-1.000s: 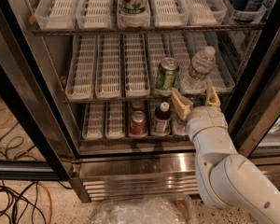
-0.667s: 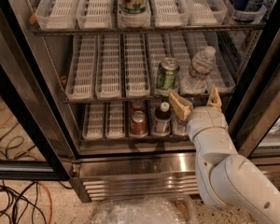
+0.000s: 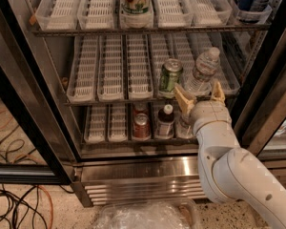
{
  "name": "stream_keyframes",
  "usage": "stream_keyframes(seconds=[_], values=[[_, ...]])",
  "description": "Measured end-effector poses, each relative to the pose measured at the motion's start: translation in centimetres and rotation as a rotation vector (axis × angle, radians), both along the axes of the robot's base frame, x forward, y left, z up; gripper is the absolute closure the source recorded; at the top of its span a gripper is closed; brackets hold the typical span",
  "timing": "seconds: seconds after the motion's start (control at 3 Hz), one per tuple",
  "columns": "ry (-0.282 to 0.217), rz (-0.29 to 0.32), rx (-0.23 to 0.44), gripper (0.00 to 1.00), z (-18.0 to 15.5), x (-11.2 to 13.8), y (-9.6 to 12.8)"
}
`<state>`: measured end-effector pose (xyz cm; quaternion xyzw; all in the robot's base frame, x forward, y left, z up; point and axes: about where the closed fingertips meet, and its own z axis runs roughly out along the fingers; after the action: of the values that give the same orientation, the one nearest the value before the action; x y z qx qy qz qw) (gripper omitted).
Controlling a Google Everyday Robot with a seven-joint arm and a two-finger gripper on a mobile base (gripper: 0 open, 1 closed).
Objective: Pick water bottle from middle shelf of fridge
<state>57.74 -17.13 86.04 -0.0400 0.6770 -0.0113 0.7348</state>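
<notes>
The water bottle (image 3: 201, 73), clear and ribbed with a white cap, stands at the front of a right-hand lane tray on the middle shelf (image 3: 119, 75) of the open fridge (image 3: 148, 173). A green soda can (image 3: 170, 77) stands just left of it. My gripper (image 3: 200, 95) is open, its two tan fingers (image 3: 183, 99) spread on either side of the bottle's base, just in front of the shelf edge and apart from the bottle. My white arm reaches up from the lower right.
The lower shelf holds a red can (image 3: 141, 126) and a dark-liquid bottle (image 3: 165, 120) with a white cap. A bottle (image 3: 136, 4) stands on the top shelf. The black door frame (image 3: 267, 94) is close on the right. Cables (image 3: 9, 199) lie on the floor at left. Crumpled plastic (image 3: 143, 216) lies below.
My gripper has edged slightly up and forward toward the water bottle's base. Nothing else has moved.
</notes>
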Motion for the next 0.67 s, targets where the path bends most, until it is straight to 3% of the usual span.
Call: stream_keyframes(seconds=[0.67], values=[[0.006, -0.009, 0.017, 0.29, 0.7, 2.4, -0.1]])
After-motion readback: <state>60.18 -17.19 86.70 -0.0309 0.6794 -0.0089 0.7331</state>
